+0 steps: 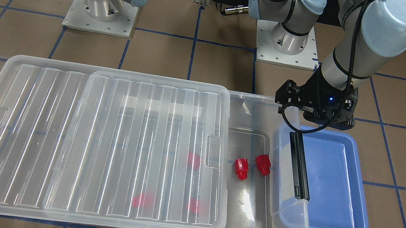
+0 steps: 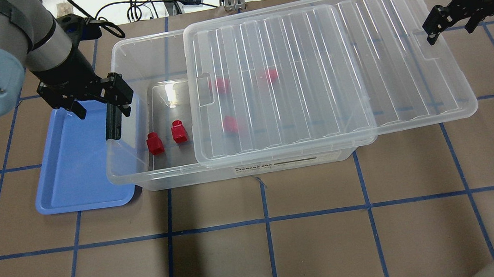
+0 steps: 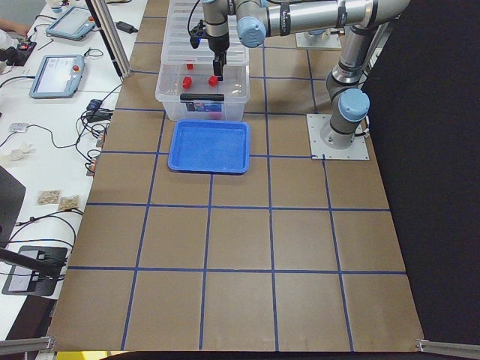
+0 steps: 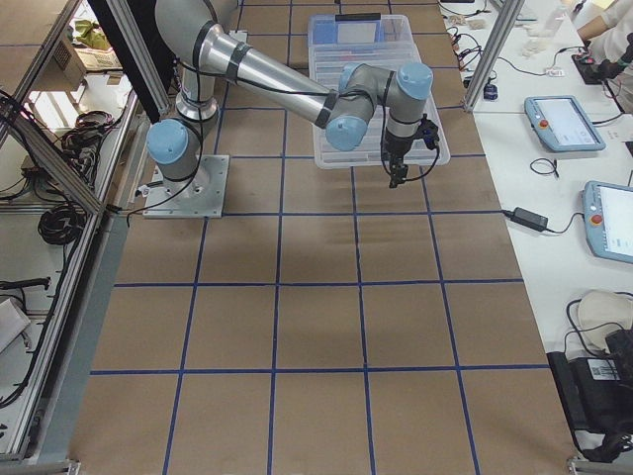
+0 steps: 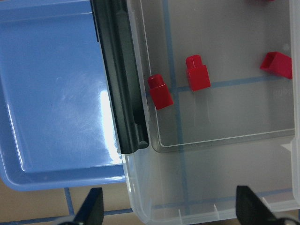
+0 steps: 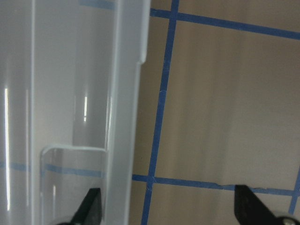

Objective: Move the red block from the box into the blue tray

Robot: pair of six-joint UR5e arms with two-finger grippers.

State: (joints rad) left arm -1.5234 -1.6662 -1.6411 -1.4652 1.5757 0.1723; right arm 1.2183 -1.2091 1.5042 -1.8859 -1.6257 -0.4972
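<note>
Standing here watching: the left gripper [image 2: 102,109] hangs with its fingers spread wide and nothing between them, right over the black latch bar [image 2: 111,123] where the box [image 2: 139,171] meets the blue tray [image 2: 70,177]. Makes sense as a spot, since the pick is on one side of it and the drop on the other.

The lid [image 2: 327,64] sits shifted off toward the right gripper [image 2: 448,29], so only the end of the box under the left gripper is uncovered. Two blocks lie in that open patch. The red block [image 2: 154,144] nearest the latch is just inward of the left gripper and low on the box floor, and the second block [image 2: 179,132] is right beside it, a bit further in. Three more [image 2: 230,124] are only red blurs under the ribbed plastic (not reachable, I'd say, with the lid like that).

The tray is snug against the box end on the gripper's outer side – I'm guessing that keeps the carry short. Nothing is in it yet.

The right gripper is spread too, empty, at the lid's far edge. I can't tell whether it's touching the lid – maybe parked there to manage it.

I reckon the next step is a dip down and inward for that near block.
</note>
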